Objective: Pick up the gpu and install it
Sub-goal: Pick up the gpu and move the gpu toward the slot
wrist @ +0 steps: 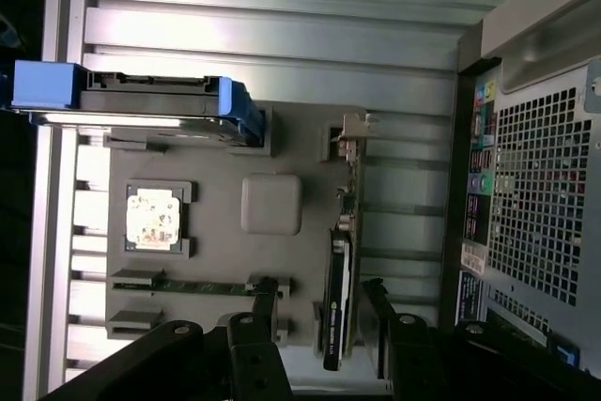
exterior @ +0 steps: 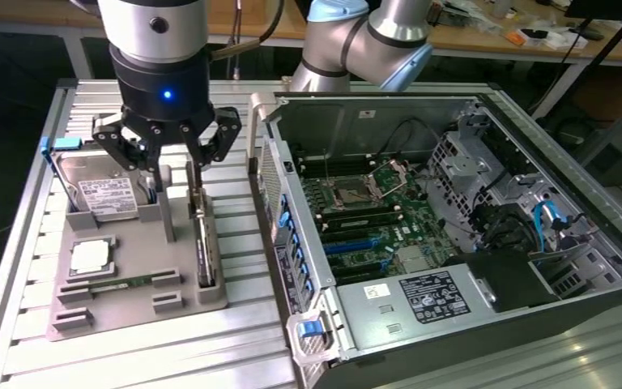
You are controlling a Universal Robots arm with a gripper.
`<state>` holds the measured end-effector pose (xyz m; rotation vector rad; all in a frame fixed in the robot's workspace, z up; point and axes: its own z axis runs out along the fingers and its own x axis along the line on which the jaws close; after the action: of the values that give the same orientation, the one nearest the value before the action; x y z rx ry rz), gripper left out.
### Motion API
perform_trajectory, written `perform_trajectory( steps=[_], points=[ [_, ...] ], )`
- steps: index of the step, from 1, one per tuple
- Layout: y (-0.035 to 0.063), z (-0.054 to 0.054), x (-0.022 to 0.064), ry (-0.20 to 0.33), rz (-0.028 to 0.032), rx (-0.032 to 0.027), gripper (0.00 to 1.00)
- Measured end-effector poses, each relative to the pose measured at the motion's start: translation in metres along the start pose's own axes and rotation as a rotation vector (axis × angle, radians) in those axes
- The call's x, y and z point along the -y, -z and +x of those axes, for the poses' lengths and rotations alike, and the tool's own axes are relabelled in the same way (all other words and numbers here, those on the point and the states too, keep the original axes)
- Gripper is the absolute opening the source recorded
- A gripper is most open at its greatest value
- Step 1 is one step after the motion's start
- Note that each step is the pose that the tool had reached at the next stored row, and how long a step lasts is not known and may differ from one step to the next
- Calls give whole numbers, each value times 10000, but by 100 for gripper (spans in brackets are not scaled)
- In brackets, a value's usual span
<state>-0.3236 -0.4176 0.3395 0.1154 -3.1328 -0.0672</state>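
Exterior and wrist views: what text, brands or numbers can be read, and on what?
No text is legible.
White label on the hard drive: too small.
Large label inside the computer case: too small.
Stickers on the case's rear: blurred.

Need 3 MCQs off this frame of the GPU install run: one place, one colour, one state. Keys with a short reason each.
1. Where is the thin green circuit card with the black cooler?
A) on edge in the grey holder tray
B) seated in a motherboard slot
C) in the gripper

2. What colour is the clip at the end of the silver hard drive?
A) red
B) blue
C) yellow

3. The black-fingered gripper is:
A) shut on the card
B) shut, empty
C) open, holding nothing

Key: 1A, the card stands in its tray slot. 2B, the clip is plainly blue. 3C, the fingers are spread above the tray with nothing between them.
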Motion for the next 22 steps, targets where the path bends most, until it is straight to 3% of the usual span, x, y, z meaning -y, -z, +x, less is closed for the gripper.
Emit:
perform_trajectory(
  steps=[10, 16, 22],
  points=[
    [-178, -19, 51, 1, 2, -1, 48],
    [-335, -35, 99, 0, 8, 0, 48],
    [-452, -46, 144, 0, 36, -2, 48]
  ],
)
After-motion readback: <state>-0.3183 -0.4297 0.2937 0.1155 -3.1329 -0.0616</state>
